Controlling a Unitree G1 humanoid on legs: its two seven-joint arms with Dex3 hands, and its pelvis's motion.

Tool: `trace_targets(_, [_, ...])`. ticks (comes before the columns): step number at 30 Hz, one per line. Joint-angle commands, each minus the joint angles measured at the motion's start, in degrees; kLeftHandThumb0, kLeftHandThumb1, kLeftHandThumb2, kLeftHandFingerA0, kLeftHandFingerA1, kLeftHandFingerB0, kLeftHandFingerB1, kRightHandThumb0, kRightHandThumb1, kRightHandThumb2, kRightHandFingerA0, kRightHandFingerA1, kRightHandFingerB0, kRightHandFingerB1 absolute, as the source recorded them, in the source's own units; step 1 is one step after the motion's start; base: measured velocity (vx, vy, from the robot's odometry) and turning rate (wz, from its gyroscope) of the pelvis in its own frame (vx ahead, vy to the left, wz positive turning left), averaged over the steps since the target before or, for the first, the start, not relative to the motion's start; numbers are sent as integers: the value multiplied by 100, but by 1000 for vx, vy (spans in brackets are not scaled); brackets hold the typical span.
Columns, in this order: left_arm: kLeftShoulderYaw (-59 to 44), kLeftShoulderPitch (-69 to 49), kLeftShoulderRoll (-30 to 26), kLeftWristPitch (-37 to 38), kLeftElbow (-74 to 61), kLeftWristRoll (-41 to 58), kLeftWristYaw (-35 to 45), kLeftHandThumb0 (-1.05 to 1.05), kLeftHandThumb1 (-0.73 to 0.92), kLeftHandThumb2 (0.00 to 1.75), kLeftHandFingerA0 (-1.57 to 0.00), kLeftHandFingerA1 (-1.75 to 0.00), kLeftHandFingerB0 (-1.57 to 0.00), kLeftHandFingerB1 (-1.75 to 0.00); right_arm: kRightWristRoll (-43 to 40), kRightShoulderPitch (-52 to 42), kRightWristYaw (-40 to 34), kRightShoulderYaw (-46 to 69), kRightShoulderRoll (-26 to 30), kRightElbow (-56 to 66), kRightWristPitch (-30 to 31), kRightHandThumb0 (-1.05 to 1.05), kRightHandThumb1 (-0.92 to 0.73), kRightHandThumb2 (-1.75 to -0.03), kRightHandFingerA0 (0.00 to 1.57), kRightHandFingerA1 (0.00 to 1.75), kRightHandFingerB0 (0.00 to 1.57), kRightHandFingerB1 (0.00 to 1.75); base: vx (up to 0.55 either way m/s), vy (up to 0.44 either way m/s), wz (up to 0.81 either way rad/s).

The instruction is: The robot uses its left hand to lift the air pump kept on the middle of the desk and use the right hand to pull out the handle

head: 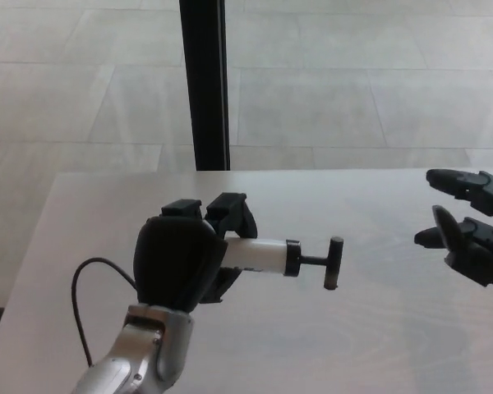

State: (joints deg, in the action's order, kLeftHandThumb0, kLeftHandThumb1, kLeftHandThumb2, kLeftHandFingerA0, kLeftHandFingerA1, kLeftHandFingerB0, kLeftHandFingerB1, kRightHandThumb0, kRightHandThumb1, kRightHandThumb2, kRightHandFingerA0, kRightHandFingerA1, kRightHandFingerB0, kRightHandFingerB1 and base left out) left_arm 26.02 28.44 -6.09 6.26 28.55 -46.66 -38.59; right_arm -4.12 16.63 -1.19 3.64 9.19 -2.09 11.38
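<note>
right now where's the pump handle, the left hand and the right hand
pump handle (pixel 334 263), head view, on the black T-bar at the rod's end
left hand (pixel 179 264), head view, on the back of the hand wrapped round the pump body
right hand (pixel 470 234), head view, on the palm between the spread fingers

A black upright post stood beyond the white desk, seemingly a window frame, with pale tiled floor behind it.
</note>
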Motion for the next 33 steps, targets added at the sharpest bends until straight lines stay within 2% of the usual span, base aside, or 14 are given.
trace_targets(1, [-180,78,147,87,-41,199,-81,1,50,119,-86,-175,-78,-154,366,208,-250,-172,-94,38,373,-52,-64,-59,68,85,56,47,0,0,0])
trace_targets(5, [-274,76,270,14,-79,236,-66,4,51,115,-88,-172,-80,-150,382,247,-346,-217,-284,-6,353,-51,-63,-59,68,81,57,48,0,0,0])
trace_targets(6, [-315,82,305,-18,-89,248,-43,2,51,113,-85,-171,-80,-157,461,250,-348,-288,-301,-5,377,-52,-63,-59,68,83,58,48,0,0,0])
trace_targets(7, [-348,98,298,0,-93,271,-6,2,52,114,-85,-173,-79,-152,548,259,-374,-382,-338,0,410,-51,-63,-59,70,80,59,48,0,0,0])
trace_targets(10, [-393,126,282,131,-8,275,-105,2,51,115,-87,-172,-80,-151,634,259,-416,-483,-408,22,454,-51,-63,-59,69,80,59,47,0,0,0])
trace_targets(13, [-380,77,236,105,-32,248,-44,1,49,116,-83,-174,-79,-159,665,268,-414,-559,-493,-20,407,-50,-62,-59,67,77,59,47,0,0,0])
trace_targets(14, [-381,74,236,155,5,279,-52,1,48,119,-85,-174,-78,-160,712,276,-411,-596,-494,2,447,-52,-62,-58,67,79,59,46,0,0,0])
trace_targets(15, [-342,68,212,107,29,209,-69,-2,48,118,-84,-175,-78,-161,711,294,-393,-624,-524,-3,404,-51,-62,-58,67,91,59,47,0,0,0])
trace_targets(17, [-323,67,205,113,49,179,-117,-1,47,118,-85,-175,-79,-159,738,292,-396,-642,-547,-9,373,-51,-61,-58,66,91,59,46,0,0,0])
trace_targets(22, [-301,75,200,138,119,188,-119,-3,47,122,-88,-173,-77,-154,785,315,-200,-763,-464,50,476,-51,-62,-60,66,108,55,45,0,0,0])
trace_targets(30, [-177,155,184,164,248,37,-291,-4,46,114,-85,-175,-78,-160,840,413,281,-1015,-191,-53,482,-55,-57,-58,65,105,55,43,0,0,0])
trace_targets(31, [-163,153,194,137,245,43,-253,-5,47,112,-84,-175,-77,-161,842,425,272,-1011,-193,-20,578,-55,-54,-58,65,100,56,43,0,0,0])
trace_targets(32, [-131,155,185,134,263,24,-265,-5,46,115,-84,-175,-77,-160,834,443,273,-1007,-204,-24,610,-53,-45,-88,74,96,48,58,0,0,0])
trace_targets(33, [-124,143,202,83,226,24,-246,-7,48,112,-85,-172,-79,-157,879,471,312,-1055,-177,-17,725,-47,-44,-86,74,96,47,57,0,0,0])
